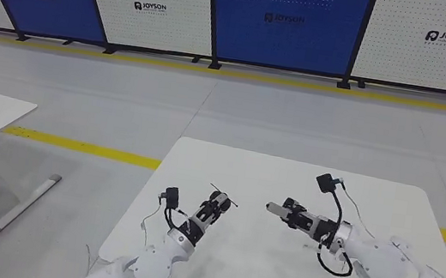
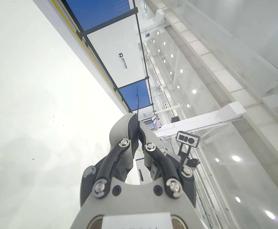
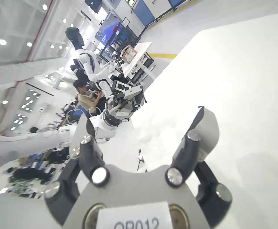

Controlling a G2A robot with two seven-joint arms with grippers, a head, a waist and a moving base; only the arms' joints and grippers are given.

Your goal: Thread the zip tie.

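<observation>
Zip tie is sticking out as a thin black strip from between the pads of the left tool, which is clenching it tight. The strip's free end is pointing away from the wrist. This tool is hanging over the left half of the white counter, roughly midway between the near and far edges. The right tool is sitting released near the counter's middle, its two fingers spreading wide and gripping nothing. The two tools are facing each other across the counter, near one another but not touching.
</observation>
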